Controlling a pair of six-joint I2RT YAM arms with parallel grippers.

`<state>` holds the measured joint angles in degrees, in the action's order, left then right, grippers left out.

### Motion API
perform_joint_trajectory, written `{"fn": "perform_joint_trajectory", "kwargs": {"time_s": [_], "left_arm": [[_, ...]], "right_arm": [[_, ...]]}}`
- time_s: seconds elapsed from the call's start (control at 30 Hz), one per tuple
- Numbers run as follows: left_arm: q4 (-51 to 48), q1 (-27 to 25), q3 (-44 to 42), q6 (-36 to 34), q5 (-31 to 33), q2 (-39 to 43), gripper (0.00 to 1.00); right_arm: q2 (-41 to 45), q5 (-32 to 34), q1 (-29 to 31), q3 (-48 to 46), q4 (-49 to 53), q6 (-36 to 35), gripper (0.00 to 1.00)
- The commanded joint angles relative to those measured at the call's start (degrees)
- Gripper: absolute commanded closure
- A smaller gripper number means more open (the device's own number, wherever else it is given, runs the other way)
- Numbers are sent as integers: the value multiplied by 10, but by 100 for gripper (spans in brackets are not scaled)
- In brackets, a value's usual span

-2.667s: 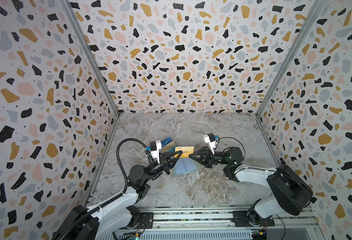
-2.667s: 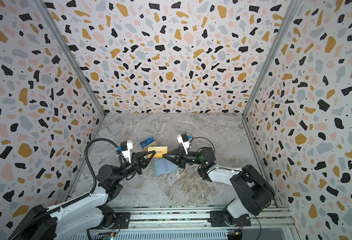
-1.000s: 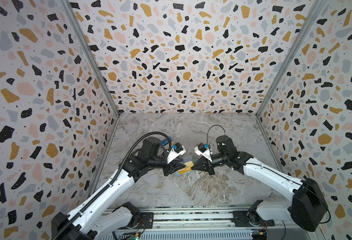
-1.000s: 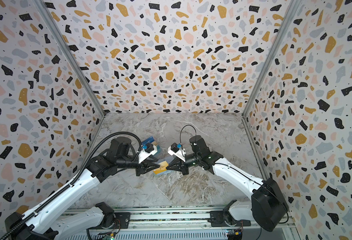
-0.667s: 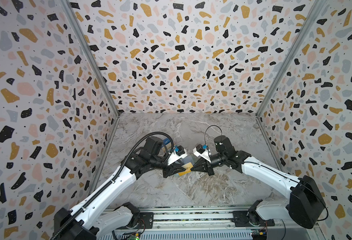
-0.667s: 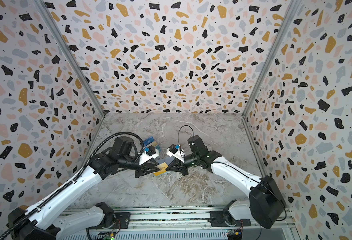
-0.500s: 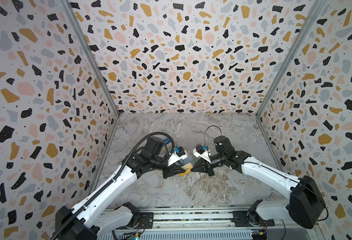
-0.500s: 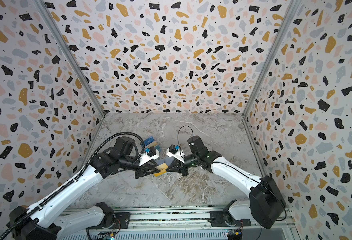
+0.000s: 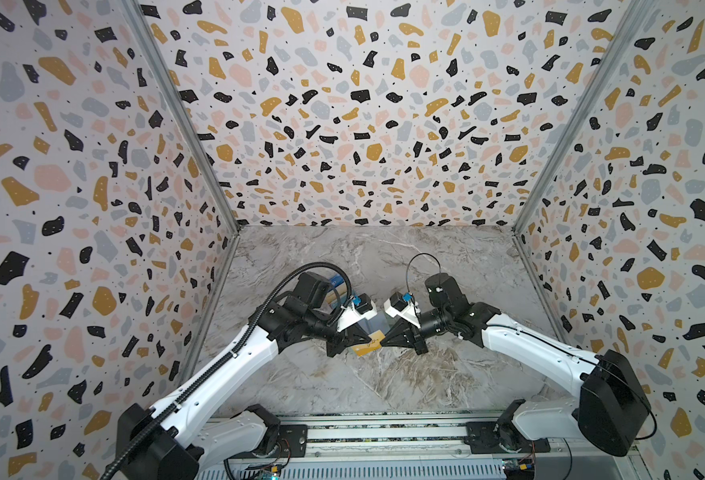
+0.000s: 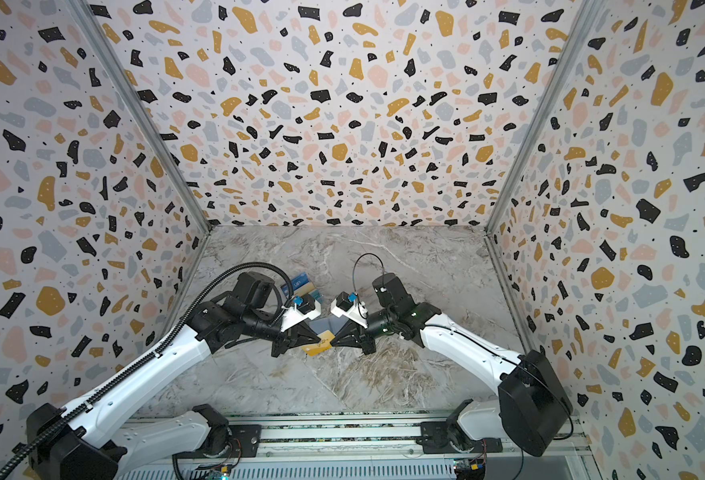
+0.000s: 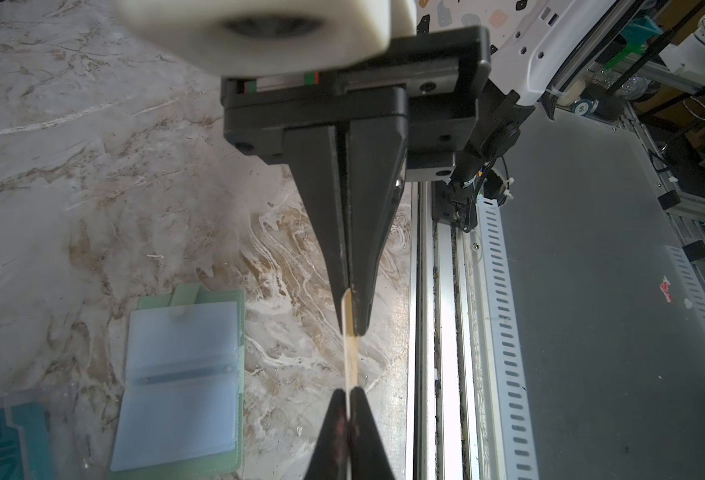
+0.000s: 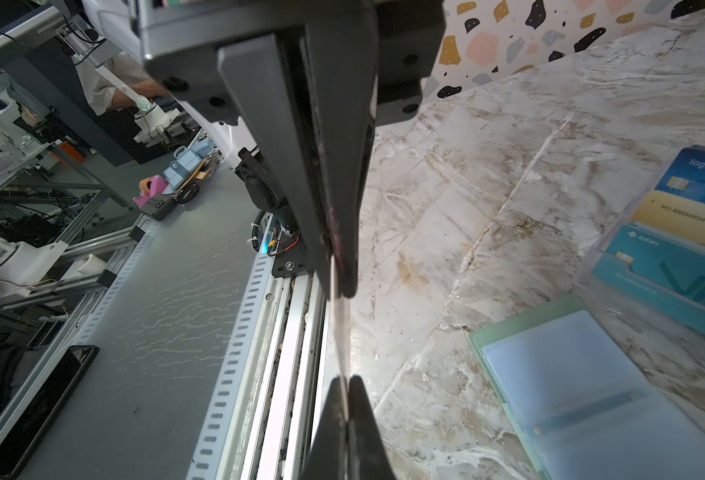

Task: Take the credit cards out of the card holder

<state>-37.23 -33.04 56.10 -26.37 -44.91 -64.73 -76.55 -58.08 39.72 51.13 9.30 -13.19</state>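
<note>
above the middle of the table (image 9: 342, 386), i see the left gripper (image 9: 369, 341) and right gripper (image 9: 383, 342) tip to tip, each pinched tight on one end of the tan-gold card (image 9: 365, 349), clear of the surface. the card holder (image 11: 176, 374) lies open and flat just beyond them.
</note>
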Motion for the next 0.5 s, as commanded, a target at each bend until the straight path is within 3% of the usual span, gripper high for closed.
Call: {"fn": "perform_joint_trajectory", "kwargs": {"time_s": [0.0,0.07,0.13,0.27,0.37,0.47], "left_arm": [[-8,2,16,-8,-21,-1,98],[-7,2,15,-8,-16,-2,100],[-1,2,12,-5,-2,-1,100],[23,3,5,21,69,3,100],[42,6,-3,41,135,2,100],[49,24,1,37,150,-4,100]], "right_arm": [[3,13,1,18,-2,0,100],[7,24,1,15,-9,5,100],[11,43,1,9,-19,16,92],[23,120,-3,-10,-55,54,60],[42,155,-15,-32,-84,78,49],[72,200,-29,-62,-115,100,40]]}}
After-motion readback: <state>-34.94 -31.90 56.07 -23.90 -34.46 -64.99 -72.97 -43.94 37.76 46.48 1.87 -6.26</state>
